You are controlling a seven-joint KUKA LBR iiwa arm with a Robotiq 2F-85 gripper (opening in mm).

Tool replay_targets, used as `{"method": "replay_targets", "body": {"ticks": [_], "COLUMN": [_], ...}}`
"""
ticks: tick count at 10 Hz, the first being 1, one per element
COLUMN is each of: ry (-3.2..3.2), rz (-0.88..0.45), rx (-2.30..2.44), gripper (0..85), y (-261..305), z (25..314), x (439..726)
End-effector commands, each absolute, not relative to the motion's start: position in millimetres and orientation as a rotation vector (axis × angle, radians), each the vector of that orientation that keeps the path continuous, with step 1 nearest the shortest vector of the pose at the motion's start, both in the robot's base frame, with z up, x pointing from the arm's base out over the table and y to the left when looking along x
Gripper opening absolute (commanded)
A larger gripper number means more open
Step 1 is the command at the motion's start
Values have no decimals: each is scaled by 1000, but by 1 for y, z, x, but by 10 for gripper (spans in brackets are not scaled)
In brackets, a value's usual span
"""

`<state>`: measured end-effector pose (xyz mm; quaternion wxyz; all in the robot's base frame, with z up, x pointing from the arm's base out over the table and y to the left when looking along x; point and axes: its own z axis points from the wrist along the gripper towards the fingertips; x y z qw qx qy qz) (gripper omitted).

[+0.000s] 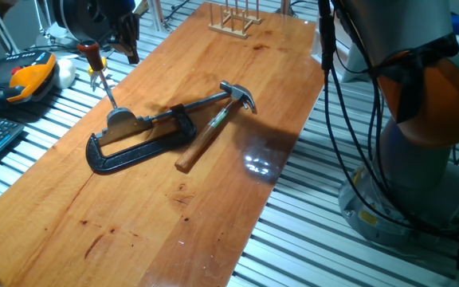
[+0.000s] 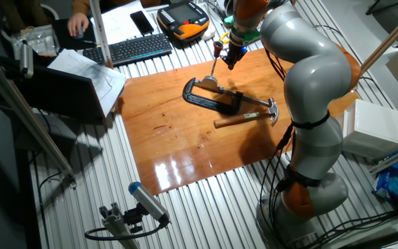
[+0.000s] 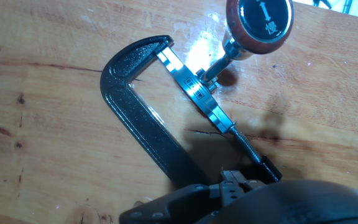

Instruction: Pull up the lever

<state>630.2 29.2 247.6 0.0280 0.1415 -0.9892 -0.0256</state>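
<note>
The lever is a thin silver rod hinged on a rounded grey base, and it stands steeply, leaning to the left. Its dark-red knob is at the top. The lever also shows in the other fixed view. In the hand view the knob is large at the top edge, above the base. My gripper hangs just right of the knob, close to it and not around it. It also shows in the other fixed view. Its fingers are closed.
A black C-clamp lying flat on the wooden table grips the lever base; it also shows in the hand view. A wooden-handled hammer lies right of the clamp. A wooden rack stands at the far end. A pendant and keyboard lie off the table.
</note>
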Motion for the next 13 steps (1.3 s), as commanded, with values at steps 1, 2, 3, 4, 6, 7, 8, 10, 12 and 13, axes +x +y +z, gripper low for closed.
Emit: {"method": "replay_targets", "body": {"ticks": [1, 2, 3, 4, 6, 7, 8, 10, 12, 13], "ry": [-3052, -3052, -3051, -3050, -3055, -3046, -3047, -3049, -3049, -3049], "rz": [-79, -79, -79, -87, -69, -75, -75, -65, -63, -61], "rx": [437, 437, 434, 430, 420, 417, 415, 407, 403, 405], "gripper": [0, 0, 0, 0, 0, 0, 0, 0, 0, 0], "y": [29, 29, 29, 29, 29, 30, 30, 34, 36, 34], "z": [248, 247, 248, 248, 248, 248, 249, 252, 256, 257], "x": [630, 630, 630, 630, 631, 631, 631, 632, 633, 633]}}
